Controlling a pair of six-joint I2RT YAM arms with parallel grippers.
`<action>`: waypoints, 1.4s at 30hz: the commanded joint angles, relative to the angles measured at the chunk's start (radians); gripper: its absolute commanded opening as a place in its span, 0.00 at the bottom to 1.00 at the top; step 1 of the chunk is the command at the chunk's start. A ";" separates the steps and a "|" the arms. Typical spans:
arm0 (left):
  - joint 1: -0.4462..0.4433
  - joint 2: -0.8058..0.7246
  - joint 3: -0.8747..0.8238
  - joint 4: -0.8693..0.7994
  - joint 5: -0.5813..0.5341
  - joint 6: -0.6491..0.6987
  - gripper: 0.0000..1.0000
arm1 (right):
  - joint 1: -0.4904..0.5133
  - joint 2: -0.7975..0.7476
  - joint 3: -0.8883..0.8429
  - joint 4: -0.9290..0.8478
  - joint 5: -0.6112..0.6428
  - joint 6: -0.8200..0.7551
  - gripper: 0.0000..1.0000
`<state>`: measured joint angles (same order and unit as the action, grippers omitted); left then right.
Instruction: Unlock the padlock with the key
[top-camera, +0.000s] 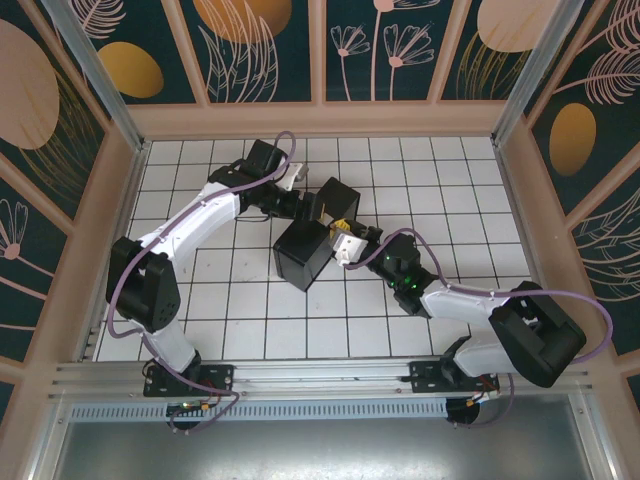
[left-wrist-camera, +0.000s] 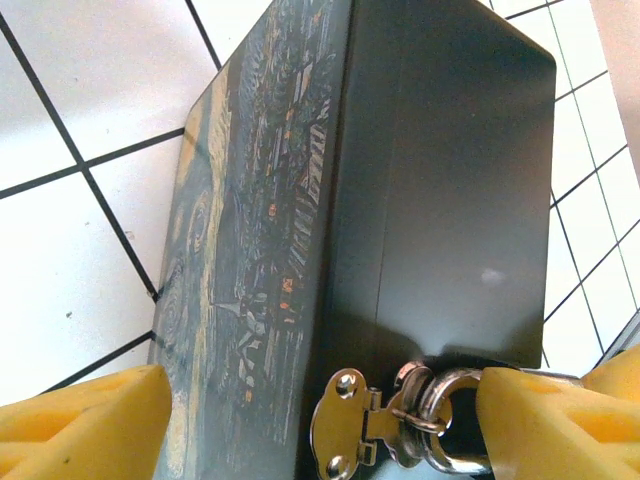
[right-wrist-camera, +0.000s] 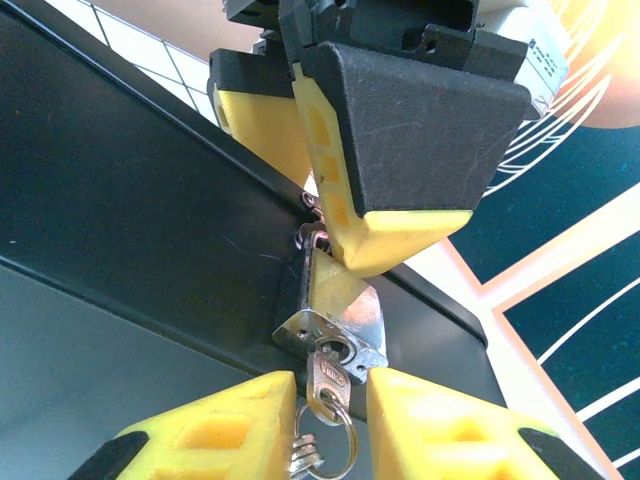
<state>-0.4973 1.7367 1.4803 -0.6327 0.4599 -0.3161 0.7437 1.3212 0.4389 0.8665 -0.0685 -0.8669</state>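
The step in hand looks like the turn of the key. The padlock (right-wrist-camera: 340, 305) is hanging at the front edge of the box (left-wrist-camera: 440, 180), its shackle threading the hasp (left-wrist-camera: 345, 435) on the box's dark side wall. The key (right-wrist-camera: 322, 375) is sitting in the keyhole on the padlock's underside, with its ring and spare keys dangling just below.

The right tool (right-wrist-camera: 332, 392) is bracketing the key from below the box edge. Its jaws are standing narrow, with a thin gap showing on each side, so it seems not yet to be pinching. The left tool (left-wrist-camera: 325, 385) is standing wide against the same box wall. One finger (right-wrist-camera: 350, 230) is pressing on the padlock body, bracing it rather than clamping it.

The next move is calling for the right tool to close on the key head and twist. Meanwhile the left tool should be keeping the padlock from swinging on the hasp.

In the left wrist view the padlock body is hiding behind that finger. How deep the key is seated, and whether the shackle is free, I cannot tell. From overhead, the two tools are crowding the box front, and the lock and key are too small to make out.
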 joint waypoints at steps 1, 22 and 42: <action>0.004 0.021 0.024 -0.019 -0.003 0.019 0.80 | -0.005 0.000 0.019 -0.043 0.018 -0.022 0.27; 0.005 0.014 0.008 -0.014 0.018 0.022 0.79 | -0.009 0.011 0.051 -0.091 -0.005 0.010 0.07; 0.003 -0.004 -0.058 0.053 0.075 0.011 0.77 | -0.172 0.029 0.222 -0.291 -0.460 0.967 0.03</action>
<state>-0.4732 1.7325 1.4456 -0.5575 0.4839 -0.3195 0.5911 1.3334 0.6407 0.5034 -0.3847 -0.1677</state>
